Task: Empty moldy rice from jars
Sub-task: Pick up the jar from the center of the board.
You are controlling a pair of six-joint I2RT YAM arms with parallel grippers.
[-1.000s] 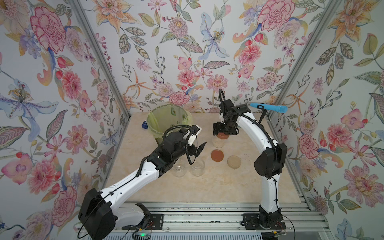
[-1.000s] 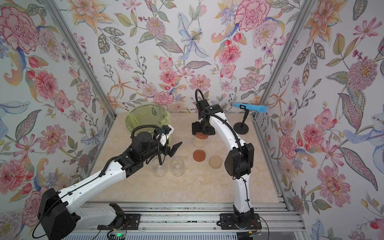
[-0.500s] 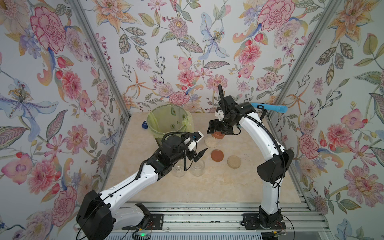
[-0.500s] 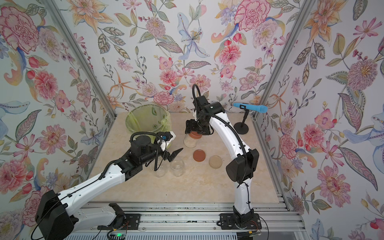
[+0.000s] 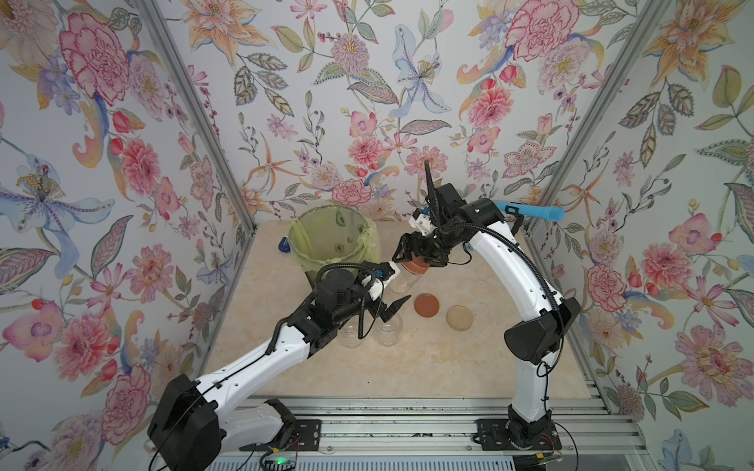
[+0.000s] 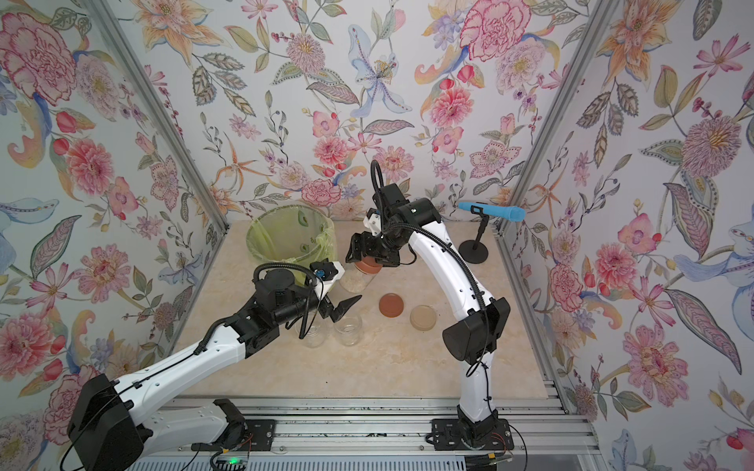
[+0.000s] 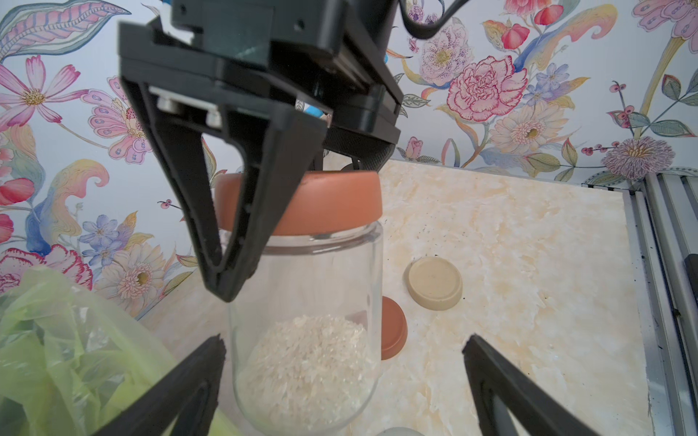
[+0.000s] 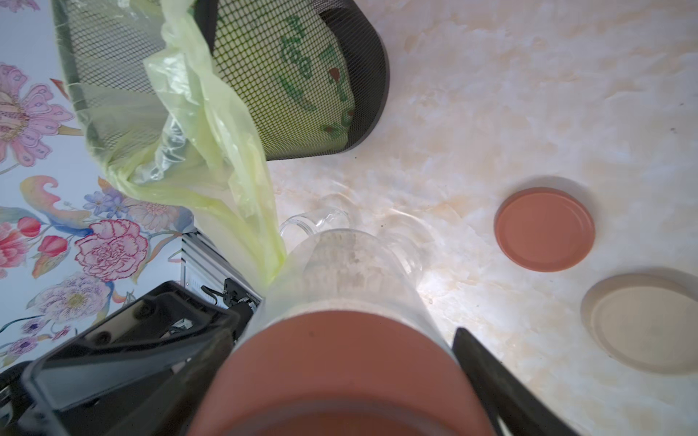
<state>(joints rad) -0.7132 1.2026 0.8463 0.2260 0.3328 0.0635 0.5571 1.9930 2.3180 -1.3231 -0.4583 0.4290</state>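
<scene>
Beside the bin, right gripper: clamped on jar's lid.
Left gripper: spread wide, empty.
Risk: lid slips, jar drops, rice spills.

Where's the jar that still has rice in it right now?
In a top view, the rice jar is just right of the green bin, its reddish-brown lid gripped by the right claw, with the open left claw facing it.

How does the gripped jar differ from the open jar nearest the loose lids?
The gripped jar has a reddish-brown lid, the open jar none. The gripped jar holds rice; the open jar looks empty. The right gripper clamps that lid; the open jar stands free. Shared: clear glass.
</scene>
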